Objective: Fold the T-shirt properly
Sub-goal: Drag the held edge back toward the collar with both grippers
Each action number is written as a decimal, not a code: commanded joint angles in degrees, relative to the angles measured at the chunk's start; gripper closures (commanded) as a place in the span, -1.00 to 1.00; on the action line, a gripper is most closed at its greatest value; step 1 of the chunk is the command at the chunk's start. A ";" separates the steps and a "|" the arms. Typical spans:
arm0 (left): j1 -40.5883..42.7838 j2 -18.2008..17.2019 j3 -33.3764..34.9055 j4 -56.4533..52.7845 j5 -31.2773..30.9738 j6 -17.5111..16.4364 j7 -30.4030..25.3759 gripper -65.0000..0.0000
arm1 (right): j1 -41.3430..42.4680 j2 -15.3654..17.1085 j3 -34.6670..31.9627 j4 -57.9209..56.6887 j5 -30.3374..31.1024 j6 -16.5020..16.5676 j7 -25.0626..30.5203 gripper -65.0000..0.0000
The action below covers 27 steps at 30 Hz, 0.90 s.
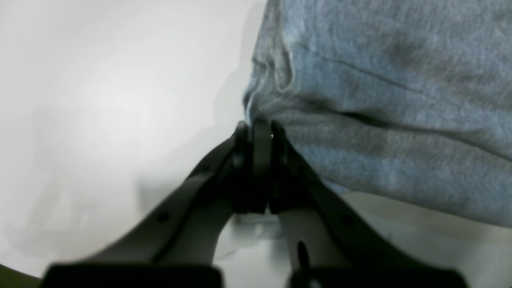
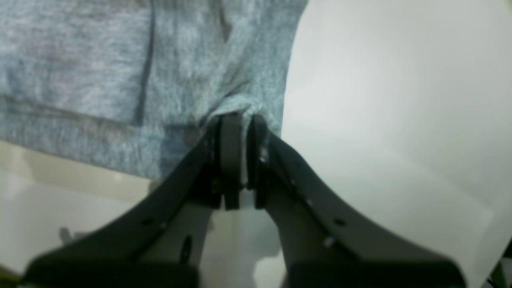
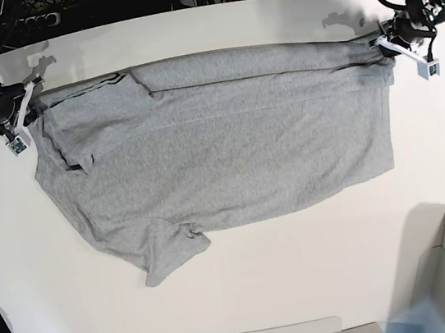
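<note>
The T-shirt [image 3: 221, 158] is held up over the table [image 3: 304, 271], long axis nine to three. Left gripper [image 3: 380, 39] and right gripper [image 3: 30, 111] pinch its twelve-o'clock edge corners, jaws pressed together on cloth; the body spreads toward six.

Two black arms with cables, left tool [image 1: 260, 132] and right tool [image 2: 237, 125] matte black, tapered fingers, small screw holes

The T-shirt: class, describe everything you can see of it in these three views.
The T-shirt is heather-grey knit, plain on the side showing. It is spread sideways over the white table, wrinkled, with one sleeve sticking out at the near left. Its far edge is pulled taut and raised between the left gripper and right gripper, each shut on an end.
</note>
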 commanded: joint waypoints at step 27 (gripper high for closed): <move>5.12 -2.11 -6.07 7.58 0.59 0.51 -0.75 0.82 | -8.28 -4.51 -1.69 11.62 -2.22 1.21 -5.44 1.00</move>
